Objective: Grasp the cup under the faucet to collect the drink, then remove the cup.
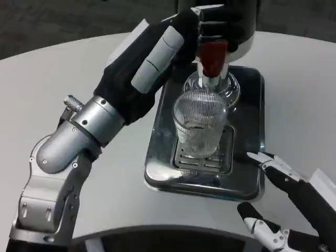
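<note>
A clear ribbed glass cup [199, 125] stands upright on the slotted drip grate [205, 157] of a shiny metal tray [252, 131], directly under the faucet's red tap handle [211, 56]. My left hand [173, 47] reaches up to the dispenser [231, 21], its fingers [210, 23] lying over the top of the red handle. My right hand [286, 207] hovers at the tray's front right corner, fingers spread and holding nothing, a short way from the cup. I cannot tell whether any liquid is in the cup.
The round white table [47, 89] has bare surface to the left and right of the tray. Its front edge [157, 231] lies close under my arms. The dark dispenser body stands at the back of the tray.
</note>
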{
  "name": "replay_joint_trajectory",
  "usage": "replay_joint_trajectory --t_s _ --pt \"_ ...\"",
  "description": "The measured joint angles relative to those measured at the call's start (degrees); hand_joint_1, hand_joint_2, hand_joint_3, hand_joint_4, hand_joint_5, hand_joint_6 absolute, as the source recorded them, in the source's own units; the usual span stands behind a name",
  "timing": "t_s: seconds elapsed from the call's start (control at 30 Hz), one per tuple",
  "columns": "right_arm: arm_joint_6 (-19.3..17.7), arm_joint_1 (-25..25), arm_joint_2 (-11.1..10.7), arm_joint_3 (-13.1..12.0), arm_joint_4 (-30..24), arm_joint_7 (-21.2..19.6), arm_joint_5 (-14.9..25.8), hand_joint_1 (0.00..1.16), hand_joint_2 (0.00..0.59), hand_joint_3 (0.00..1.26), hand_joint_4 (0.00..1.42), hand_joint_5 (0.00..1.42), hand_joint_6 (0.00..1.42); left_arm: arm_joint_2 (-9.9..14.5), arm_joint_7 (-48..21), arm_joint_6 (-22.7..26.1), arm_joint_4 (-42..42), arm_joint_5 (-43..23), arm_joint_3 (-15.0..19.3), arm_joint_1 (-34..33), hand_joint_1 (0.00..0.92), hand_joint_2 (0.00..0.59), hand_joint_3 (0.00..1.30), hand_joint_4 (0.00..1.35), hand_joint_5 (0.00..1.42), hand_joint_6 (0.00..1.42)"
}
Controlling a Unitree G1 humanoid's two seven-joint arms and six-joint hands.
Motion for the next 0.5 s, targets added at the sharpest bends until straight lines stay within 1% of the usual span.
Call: replay_joint_trajectory --t_s 0.23,0.5 --pt "0.0 0.0 0.0 0.2 0.0 0.0 0.0 0.60 0.472 0.17 0.08 0.03 0.00 0.4 -0.3 -1.1 1.0 0.7 0.1 0.0 0.001 0.040 0.44 0.39 0.41 0.30" --pt "0.0 0.0 0.1 0.5 0.0 0.0 0.0 0.60 0.472 0.17 0.08 0.03 0.00 0.4 -0.4 -2.3 1.9 0.7 0.4 0.0 0.000 0.036 0.47 0.43 0.44 0.31"
